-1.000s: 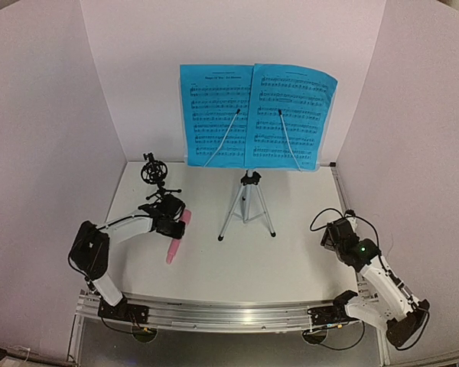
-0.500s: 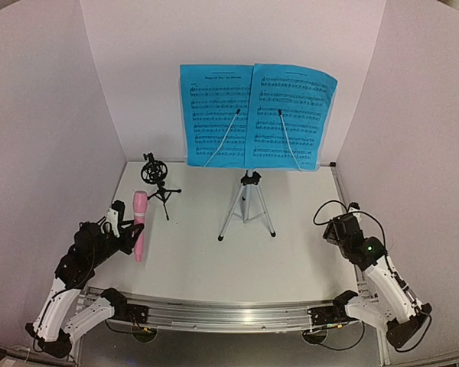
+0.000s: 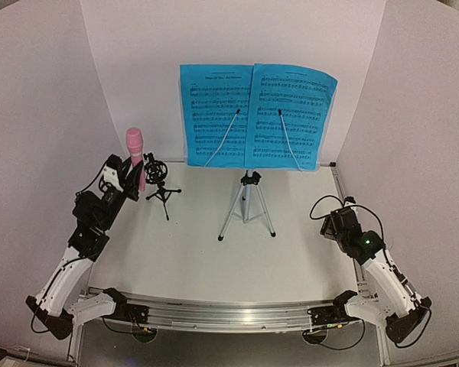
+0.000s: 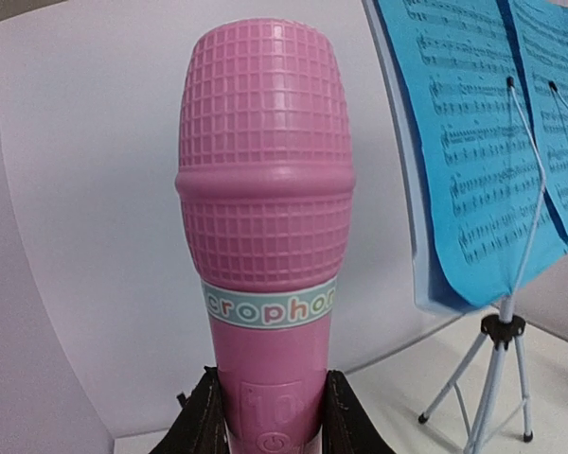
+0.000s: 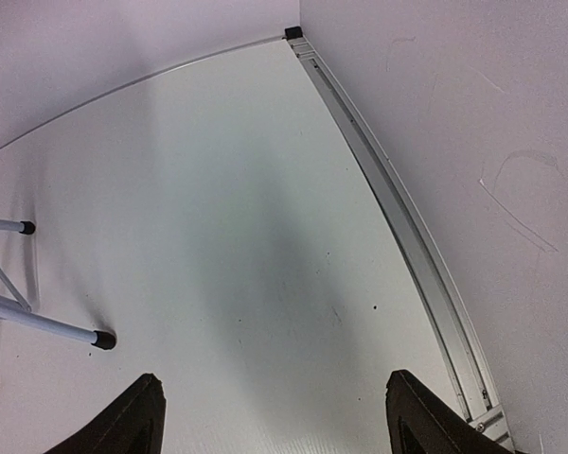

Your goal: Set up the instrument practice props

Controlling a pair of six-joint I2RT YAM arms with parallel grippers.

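Backdrop: white table (image 3: 214, 264) boxed in by plain white walls (image 3: 46, 115); all places are given w.r.t. the music stand (image 3: 248, 200).
L gripper (image 3: 135, 182): seen far left of the stand, raised off the table; jaws are clamped on the lower handle of the pink microphone (image 4: 265, 199), one finger each side.
Mic position: held upright, head up, left of the stand, just beside and above the mic holder (image 3: 158, 177); not yet seated in it.
Mic handling: judged light, rigid, hollow plastic; the smooth handle is prob. slippery, so a firm pinch low on the handle, below the printed band (image 4: 270, 305), is favoured; the gridded head is better left free.
Holder: small black tripod, stood on the table left of the stand; judged v. light and easily tipped, so the mic is best lowered straight and gently.
Stand: silver tripod legs are spread at centre-back; the pale blue desk is mostly hidden.
Music sheets (image 3: 216, 115): two bright blue pages, side by side on the stand, each pinned by a thin wire arm (image 3: 226, 138); thin, floppy paper.
R gripper (image 5: 275, 411): far right of the stand, low over bare table; jaws are spread wide, nothing between them.
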